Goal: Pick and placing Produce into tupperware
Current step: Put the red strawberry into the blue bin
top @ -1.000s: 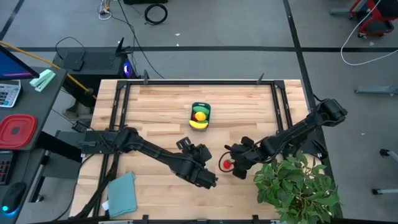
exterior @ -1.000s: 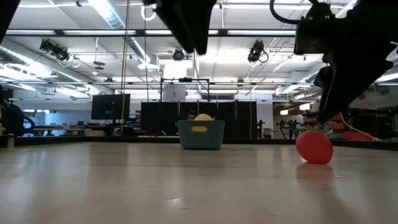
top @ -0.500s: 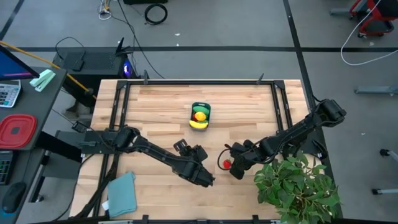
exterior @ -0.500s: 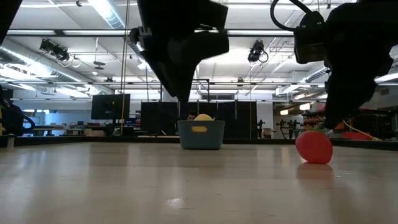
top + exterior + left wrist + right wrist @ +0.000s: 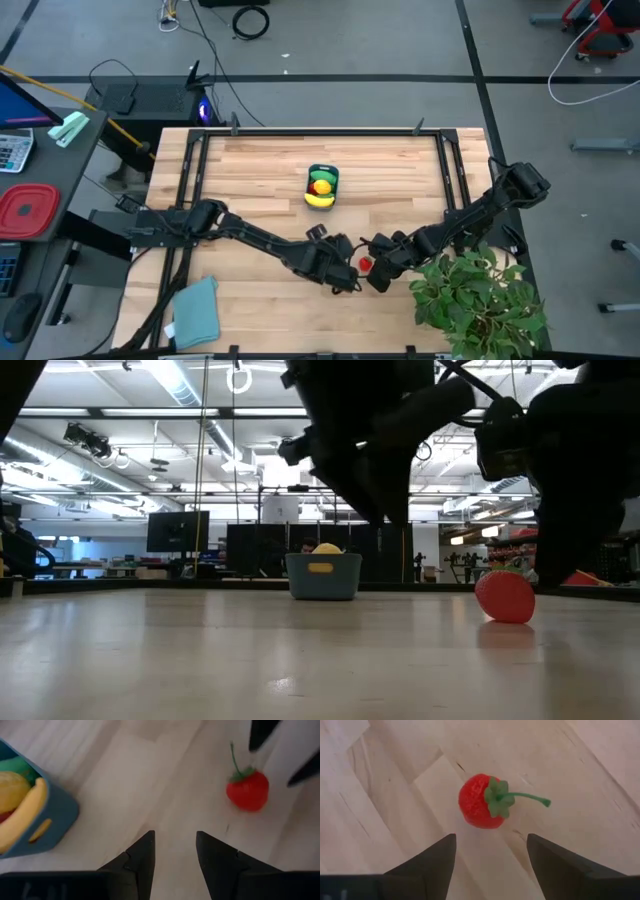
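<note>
The strawberry [image 5: 482, 801], red with a green cap and thin stem, lies loose on the wooden table [image 5: 250, 170] just ahead of the right gripper [image 5: 490, 851], a little short of the gap between its fingertips and touching neither finger. That gripper's jaws stand wide apart with nothing in them, the berry roughly centred on their opening. In the high view the right gripper [image 5: 380, 272] sits low beside the berry [image 5: 365, 264], with the potted plant [image 5: 480, 300] close in front of the arm.

The left gripper [image 5: 340, 278] hangs on the berry's other side, its fingers [image 5: 142, 857] partly parted and empty; from its wrist camera the strawberry [image 5: 247, 791] is off ahead and to one side, not lined up with its jaws. The teal tupperware [image 5: 322, 186], further up the table from both grippers, already holds a banana [image 5: 22, 817] and other yellow and green produce.

The step in hand looks like the approach for a pick of this last loose piece. The right gripper seems best placed: it would need to ease forward and down until the fingers straddle the berry's body, then close gently, since a smooth round toy could roll or squirt out. After that comes a lift and a carry over to the tub. With both grippers this near the berry, one should yield to avoid a clash.
</note>
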Robot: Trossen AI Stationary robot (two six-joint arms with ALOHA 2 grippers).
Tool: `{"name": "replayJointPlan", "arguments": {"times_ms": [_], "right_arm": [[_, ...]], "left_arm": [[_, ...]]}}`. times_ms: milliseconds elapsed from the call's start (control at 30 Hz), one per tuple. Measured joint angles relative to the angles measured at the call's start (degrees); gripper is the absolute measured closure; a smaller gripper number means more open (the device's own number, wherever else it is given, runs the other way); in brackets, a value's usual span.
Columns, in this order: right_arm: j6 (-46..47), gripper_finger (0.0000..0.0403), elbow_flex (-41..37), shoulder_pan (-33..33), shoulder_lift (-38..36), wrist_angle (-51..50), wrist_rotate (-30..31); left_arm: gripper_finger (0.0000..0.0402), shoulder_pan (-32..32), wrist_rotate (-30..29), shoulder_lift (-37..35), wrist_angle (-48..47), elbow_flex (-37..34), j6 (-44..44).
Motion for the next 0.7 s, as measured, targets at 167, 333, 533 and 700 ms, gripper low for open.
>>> {"name": "replayJointPlan", "arguments": {"times_ms": [167, 333, 533, 700], "right_arm": [[-1.0, 0.0149, 0.0, 0.3, 0.0, 1.9, 0.6], [-0.5, 0.0149, 0.0, 0.3, 1.5, 2.7, 1.3], [-0.6, 0.0149, 0.0, -0.3, 4.5, 5.2, 2.2], [-2.1, 0.0149, 0.0, -1.0, 5.6, 9.8, 3.6]], "left_arm": [[0.0248, -0.3, 1.3, 0.0, -1.5, -1.6, 1.1], [0.0245, 0.3, 1.4, 0.0, -5.5, -2.2, 0.0], [0.0255, 1.2, 1.2, 0.0, -9.5, -2.2, -1.7], [0.0262, 1.8, 1.2, 0.0, -11.5, -2.2, -1.7]]}}
